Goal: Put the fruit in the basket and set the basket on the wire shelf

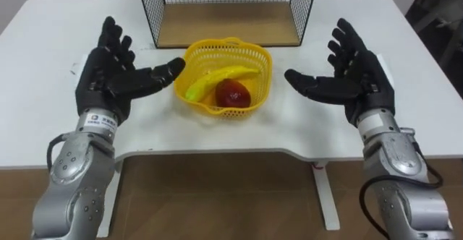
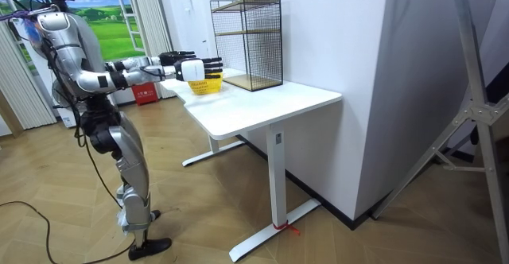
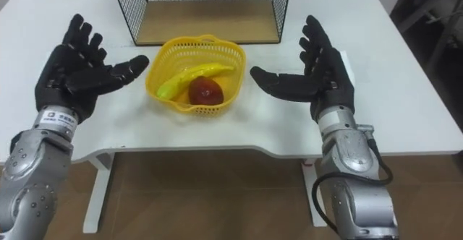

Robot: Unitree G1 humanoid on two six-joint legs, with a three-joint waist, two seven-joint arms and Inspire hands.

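Both hands spread wide, palms inward, holding nothing. Left hand [image 1: 108,74] is left of the yellow basket [image 1: 194,52], thumb tip by the rim; contact unclear. Right hand [image 1: 358,74] is right of it, apart. Banana [image 1: 217,79] and red fruit [image 1: 233,94] lie inside the basket. The basket sits on the white table [image 1: 43,124], just near of the wire shelf [image 1: 224,27].

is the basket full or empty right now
Not empty: the yellow basket holds a banana and a red fruit.

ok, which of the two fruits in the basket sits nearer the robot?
The round red fruit, at the yellow basket's near edge. The long yellow banana lies behind it, slanting across the basket.
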